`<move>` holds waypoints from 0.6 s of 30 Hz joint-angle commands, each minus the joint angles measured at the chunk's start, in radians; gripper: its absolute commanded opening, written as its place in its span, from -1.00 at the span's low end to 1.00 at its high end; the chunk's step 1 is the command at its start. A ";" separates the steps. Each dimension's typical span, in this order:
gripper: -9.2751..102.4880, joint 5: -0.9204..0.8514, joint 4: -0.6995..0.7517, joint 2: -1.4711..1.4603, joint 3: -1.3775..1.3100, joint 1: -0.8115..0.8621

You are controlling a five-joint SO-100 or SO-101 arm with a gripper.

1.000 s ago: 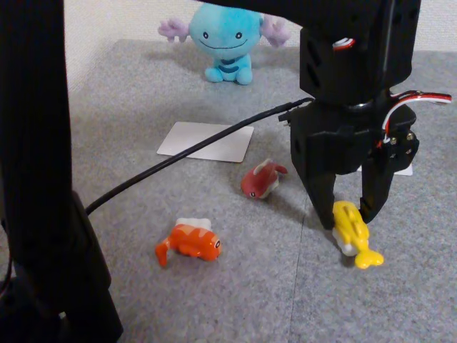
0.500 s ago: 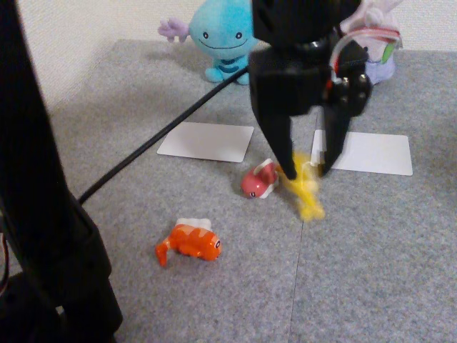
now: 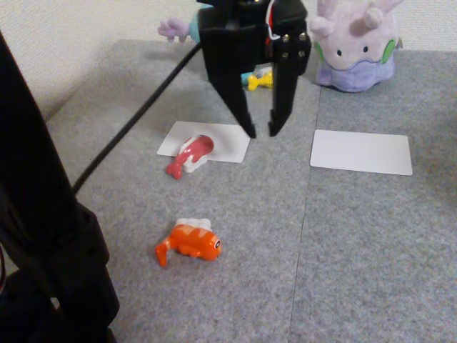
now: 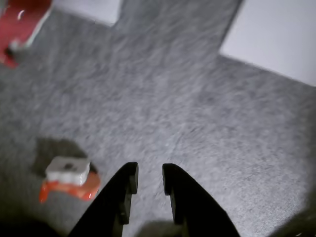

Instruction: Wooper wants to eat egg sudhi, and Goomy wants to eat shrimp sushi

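Grey carpet carries everything. Nearest lies the shrimp sushi (image 3: 188, 243), toward the front edge, well short of the gripper (image 3: 261, 133), whose jaws hang slightly apart and empty. Beyond it, the egg sushi (image 3: 258, 79) lies by Wooper (image 3: 173, 28); Goomy (image 3: 355, 44) sits at the far edge.

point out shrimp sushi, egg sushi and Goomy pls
shrimp sushi (image 3: 190, 242), fixed view, on its orange striped back.
egg sushi (image 3: 258, 80), fixed view, on the yellow bit showing behind the arm.
Goomy (image 3: 355, 50), fixed view, on its pale lilac body.

shrimp sushi (image 3: 189, 242): orange, on its side, near carpet | egg sudhi (image 3: 258, 80): yellow, by Wooper (image 3: 175, 28) | Goomy (image 3: 357, 44): upright, far right
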 commanded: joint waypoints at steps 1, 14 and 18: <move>-0.61 0.091 -0.077 0.051 -0.038 -0.009; -0.44 0.196 -0.061 0.054 -0.026 -0.038; -0.44 0.238 0.003 0.058 -0.026 -0.117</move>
